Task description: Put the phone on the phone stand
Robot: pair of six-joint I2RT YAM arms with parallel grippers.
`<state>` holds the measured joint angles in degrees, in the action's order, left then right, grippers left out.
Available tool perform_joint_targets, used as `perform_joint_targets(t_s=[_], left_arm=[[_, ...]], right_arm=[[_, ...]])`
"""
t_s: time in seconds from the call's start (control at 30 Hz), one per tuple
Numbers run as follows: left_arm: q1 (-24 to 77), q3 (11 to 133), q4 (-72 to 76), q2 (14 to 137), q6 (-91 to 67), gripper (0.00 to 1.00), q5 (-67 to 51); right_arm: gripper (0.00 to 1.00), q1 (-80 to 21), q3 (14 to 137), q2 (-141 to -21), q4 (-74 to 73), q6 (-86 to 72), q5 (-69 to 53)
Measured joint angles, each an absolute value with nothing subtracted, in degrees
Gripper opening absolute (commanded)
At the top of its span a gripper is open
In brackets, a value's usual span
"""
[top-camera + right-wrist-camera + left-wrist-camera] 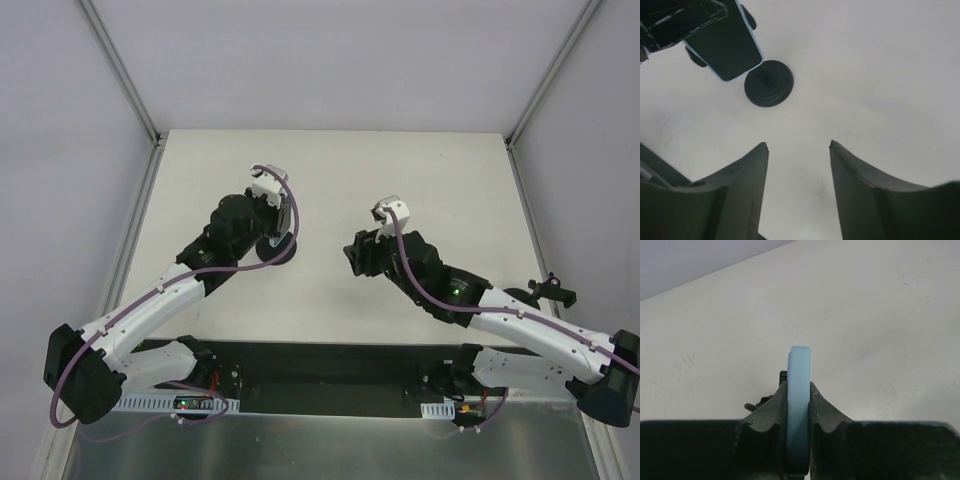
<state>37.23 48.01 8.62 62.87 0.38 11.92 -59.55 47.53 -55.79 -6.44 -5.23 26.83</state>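
Note:
My left gripper (281, 222) is shut on the phone (800, 390), which has a light blue case and shows edge-on between the fingers in the left wrist view. In the right wrist view the phone (726, 46) shows its dark screen, held in the clamp of the phone stand (769, 83), a black round base with a short stem. From above the stand (282, 253) sits right under the left gripper. My right gripper (798, 145) is open and empty, over bare table to the right of the stand (356, 256).
The white table (420, 180) is bounded by grey walls with metal frame rails at the left and right. A black strip with the arm bases runs along the near edge. A small black part (552, 292) sits by the right edge.

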Motion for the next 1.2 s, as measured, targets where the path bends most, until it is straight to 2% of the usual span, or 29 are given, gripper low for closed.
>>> perform_joint_targets(t_s=[0.03,0.13,0.3,0.43,0.5,0.77,0.97,1.0,1.07,1.1,1.13,1.2], left_arm=[[36.6,47.5,8.3,61.9,1.0,0.00,9.8],[35.1,46.1,6.8,58.9,4.2,0.00,0.9],[34.5,43.4,3.3,52.9,11.2,0.00,-18.4],[34.6,42.8,0.1,50.2,14.5,0.00,-31.9],[34.5,42.8,-0.6,50.1,15.8,0.00,-37.2],[34.5,42.3,-1.2,50.1,18.9,0.00,-47.8],[34.5,42.1,-0.6,50.2,19.2,0.00,-50.1],[34.5,42.0,-0.3,50.2,19.2,0.00,-50.3],[34.5,41.8,0.1,50.2,19.1,0.00,-50.5],[34.5,41.8,0.2,50.2,19.1,0.00,-50.6],[34.5,41.6,0.6,50.2,19.0,0.00,-50.6],[34.4,41.2,1.9,50.2,18.3,0.00,-50.4]], right_arm=[[0.67,-59.4,47.5,-56.0,-5.7,-4.0,24.4],[0.81,-58.4,47.5,-57.4,-3.5,0.7,14.5],[0.86,-57.0,47.5,-60.7,-1.6,10.5,-2.9],[0.85,-55.1,45.2,-61.6,2.3,17.4,-9.0],[0.80,-54.0,43.8,-62.1,4.4,20.8,-11.5],[0.75,-53.0,42.7,-67.4,12.8,28.6,-23.4],[0.58,-53.0,43.5,-71.8,16.1,30.2,-28.1],[0.49,-53.0,43.7,-72.4,16.2,30.4,-28.6],[0.36,-53.0,43.9,-73.3,16.4,30.8,-29.5],[0.16,-53.0,43.9,-73.6,16.5,30.9,-29.8],[0.02,-53.0,43.9,-73.6,16.6,31.0,-29.8],[0.00,-53.0,43.9,-73.6,16.6,32.0,-30.3]])
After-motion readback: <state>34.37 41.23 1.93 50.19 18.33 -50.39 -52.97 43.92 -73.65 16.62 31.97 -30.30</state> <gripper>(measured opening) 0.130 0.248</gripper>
